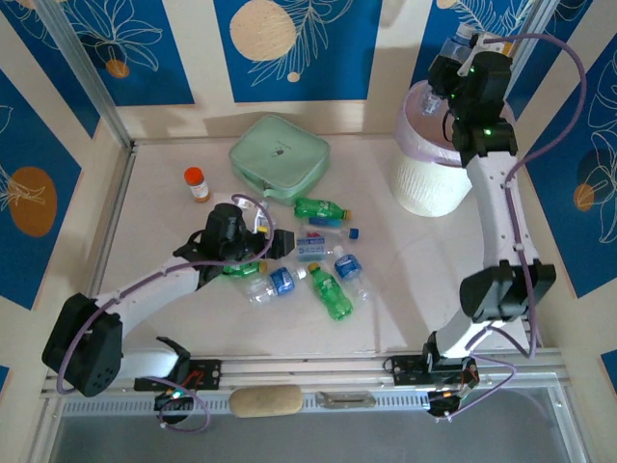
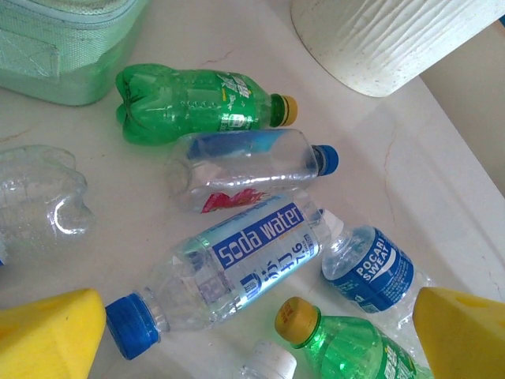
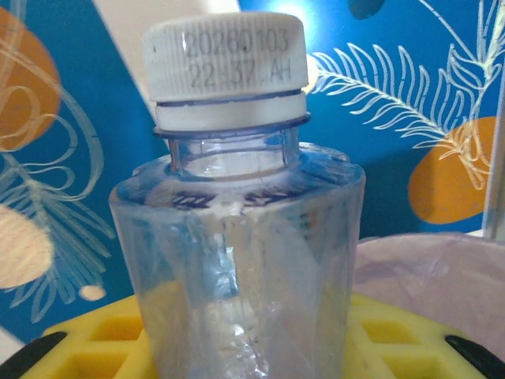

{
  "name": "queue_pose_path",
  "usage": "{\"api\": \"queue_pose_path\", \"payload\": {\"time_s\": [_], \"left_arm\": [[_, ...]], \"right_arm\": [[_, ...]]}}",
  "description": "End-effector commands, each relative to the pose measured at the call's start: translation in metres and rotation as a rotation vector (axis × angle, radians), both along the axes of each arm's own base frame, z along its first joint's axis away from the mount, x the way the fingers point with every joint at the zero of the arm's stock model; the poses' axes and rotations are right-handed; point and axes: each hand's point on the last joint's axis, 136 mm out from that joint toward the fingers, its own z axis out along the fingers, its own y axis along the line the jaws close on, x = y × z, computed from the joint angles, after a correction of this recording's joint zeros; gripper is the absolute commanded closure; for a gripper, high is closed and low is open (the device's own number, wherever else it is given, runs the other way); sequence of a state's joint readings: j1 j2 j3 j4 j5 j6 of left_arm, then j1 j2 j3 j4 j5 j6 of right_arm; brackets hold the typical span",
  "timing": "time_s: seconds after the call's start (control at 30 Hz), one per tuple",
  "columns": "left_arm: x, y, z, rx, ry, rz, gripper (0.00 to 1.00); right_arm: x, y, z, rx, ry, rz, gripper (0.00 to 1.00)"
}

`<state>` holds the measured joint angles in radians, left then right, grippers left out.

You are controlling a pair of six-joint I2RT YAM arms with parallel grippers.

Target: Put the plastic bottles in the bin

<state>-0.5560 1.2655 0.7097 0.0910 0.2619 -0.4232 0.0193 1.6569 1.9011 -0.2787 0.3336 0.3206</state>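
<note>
While the left gripper hangs over the heap with its yellow fingers spread wide and nothing between them, the real action is farther back. Near ground first: the loose bottles lie on their sides in the middle of the frame, touching and crossing. There's a clear soda water bottle with a blue cap, a Pocari Sweat bottle just beside it, and a green bottle beyond, near the mint pouch.

Now to the upper right: the right gripper is clamped on a clear bottle, white cap up, its thin walls creased and see-through. It's held high by the bin with its lilac bag. This looks like the drop step. The next move calls for the jaws to part with the bottle squarely over the mouth. Whether it's centred there, I can't tell; a nudge inward may be wise.
</note>
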Motion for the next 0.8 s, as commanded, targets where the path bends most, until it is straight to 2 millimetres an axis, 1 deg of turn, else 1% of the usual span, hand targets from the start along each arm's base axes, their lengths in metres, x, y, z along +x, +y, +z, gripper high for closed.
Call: {"api": "queue_pose_path", "payload": {"time_s": [0.0, 0.17, 0.3, 0.4, 0.47, 0.53, 0.6, 0.67, 0.77], "left_arm": [[-0.002, -0.004, 0.004, 0.013, -0.013, -0.026, 0.00], [-0.003, -0.003, 0.000, 0.021, -0.004, -0.023, 0.00], [-0.001, -0.004, -0.001, 0.023, 0.000, -0.022, 0.00], [0.000, -0.005, -0.001, 0.025, 0.005, -0.024, 0.00], [0.000, -0.006, -0.001, 0.027, 0.005, -0.024, 0.00], [0.000, -0.006, -0.002, 0.030, 0.007, -0.023, 0.00], [0.001, -0.005, -0.002, 0.032, 0.009, -0.022, 0.00], [0.001, -0.005, -0.002, 0.033, 0.009, -0.019, 0.00], [0.001, -0.005, -0.002, 0.035, 0.009, -0.014, 0.00]], "right_arm": [[0.015, -0.021, -0.011, -0.091, 0.040, -0.100, 0.57], [0.035, -0.024, -0.052, -0.096, 0.153, -0.098, 0.57], [0.041, -0.022, -0.084, -0.072, 0.224, -0.088, 0.55], [0.042, -0.021, -0.095, -0.057, 0.241, -0.083, 0.51], [0.043, -0.021, -0.098, -0.054, 0.244, -0.088, 0.46], [0.042, -0.023, -0.095, -0.055, 0.240, -0.091, 0.39], [0.040, -0.024, -0.091, -0.055, 0.234, -0.100, 0.25], [0.036, -0.025, -0.082, -0.054, 0.218, -0.107, 0.17], [0.025, -0.023, -0.063, -0.043, 0.165, -0.098, 0.13]]}}
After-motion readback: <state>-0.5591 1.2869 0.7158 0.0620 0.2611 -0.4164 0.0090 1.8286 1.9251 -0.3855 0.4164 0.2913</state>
